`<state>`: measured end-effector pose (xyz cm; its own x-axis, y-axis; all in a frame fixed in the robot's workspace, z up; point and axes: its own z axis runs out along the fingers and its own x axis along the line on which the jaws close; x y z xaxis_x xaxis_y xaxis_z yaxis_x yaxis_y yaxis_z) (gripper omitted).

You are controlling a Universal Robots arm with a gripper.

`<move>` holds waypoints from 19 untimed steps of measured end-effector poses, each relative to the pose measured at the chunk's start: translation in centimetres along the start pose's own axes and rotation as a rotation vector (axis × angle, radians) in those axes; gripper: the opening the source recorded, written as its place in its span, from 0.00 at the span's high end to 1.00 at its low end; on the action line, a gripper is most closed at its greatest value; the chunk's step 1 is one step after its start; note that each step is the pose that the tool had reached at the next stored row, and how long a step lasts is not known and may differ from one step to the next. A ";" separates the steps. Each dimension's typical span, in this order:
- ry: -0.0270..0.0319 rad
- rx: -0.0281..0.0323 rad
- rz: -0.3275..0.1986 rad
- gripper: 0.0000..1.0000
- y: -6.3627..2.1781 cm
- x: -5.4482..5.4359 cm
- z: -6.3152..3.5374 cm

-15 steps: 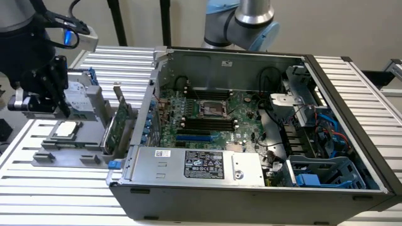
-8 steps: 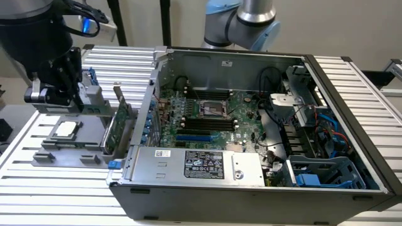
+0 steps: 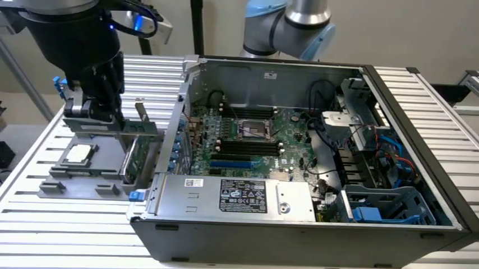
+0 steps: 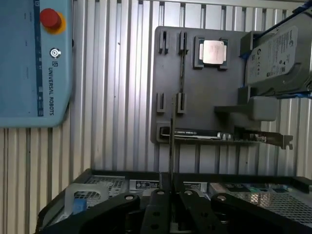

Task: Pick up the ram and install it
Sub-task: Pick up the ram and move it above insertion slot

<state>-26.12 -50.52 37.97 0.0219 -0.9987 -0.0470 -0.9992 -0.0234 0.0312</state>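
Note:
My gripper (image 3: 93,119) hangs over the grey parts tray (image 3: 56,188) at the exterior view's left, beside the open computer case (image 3: 299,224). It is shut on the ram (image 3: 123,128), a thin green stick held level a little above the tray. In the wrist view the ram (image 4: 171,136) shows edge-on as a thin dark line running out from between the shut fingers (image 4: 157,207) of the gripper (image 4: 171,195). It lies over the tray's (image 4: 229,95) slotted holders, one pair bare, the other holding a second ram stick. The motherboard's black memory slots (image 3: 243,147) lie inside the case, well apart from the gripper.
On the tray stand a green expansion card with a metal bracket (image 3: 138,154) (image 4: 219,135), a silver processor (image 3: 78,154) (image 4: 213,51) and a hard drive (image 4: 278,53). A teach pendant (image 4: 34,58) lies on the slatted table. A second arm (image 3: 292,28) stands behind the case.

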 end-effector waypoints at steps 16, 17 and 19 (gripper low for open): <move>0.0000 0.0000 0.000 1.00 -7.25 0.1 -0.70; -0.0001 0.0001 0.000 1.00 -7.73 0.1 -0.72; 0.0000 0.0000 0.000 1.00 -8.61 0.2 -0.77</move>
<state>-17.48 -50.52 38.46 0.0219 -0.9987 -0.0470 -0.9992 -0.0233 0.0313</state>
